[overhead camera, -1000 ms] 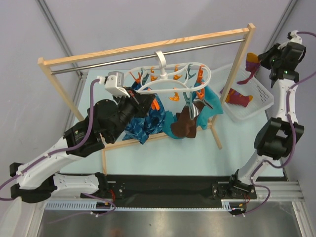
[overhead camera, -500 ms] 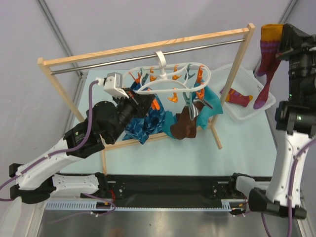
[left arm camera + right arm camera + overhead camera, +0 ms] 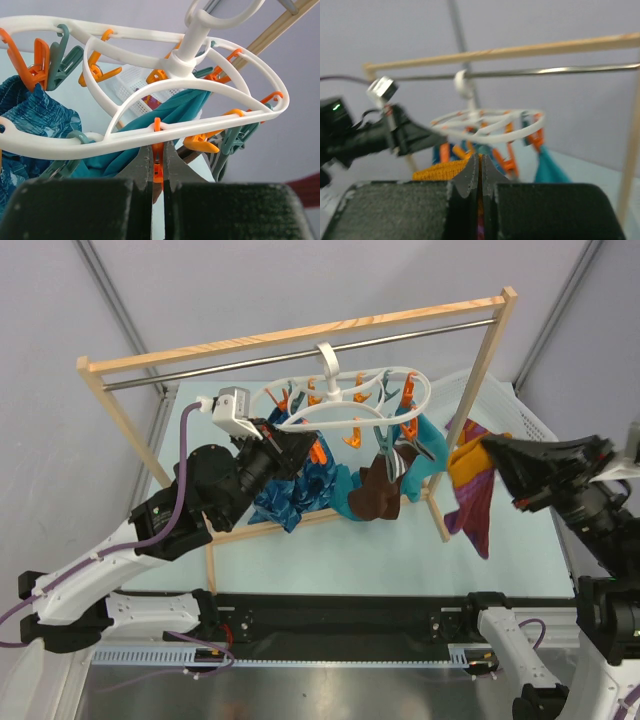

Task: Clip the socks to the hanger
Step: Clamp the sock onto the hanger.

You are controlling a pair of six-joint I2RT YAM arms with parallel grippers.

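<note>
Left hand (image 3: pixel 158 154) is pinched tight on an orange clip (image 3: pixel 157 134) under the white hanger (image 3: pixel 345 405), which hooks over the rack's bar (image 3: pixel 200 373). Right hand (image 3: pixel 492 448) grips a striped sock (image 3: pixel 470 495), dangling just right of the hanger. A brown sock (image 3: pixel 375 498) hangs from the hanger.

A wooden rack (image 3: pixel 300 332) with a metal bar (image 3: pixel 200 371) stands on the pale green table (image 3: pixel 330 550). A white basket (image 3: pixel 520 405) sits far right.
</note>
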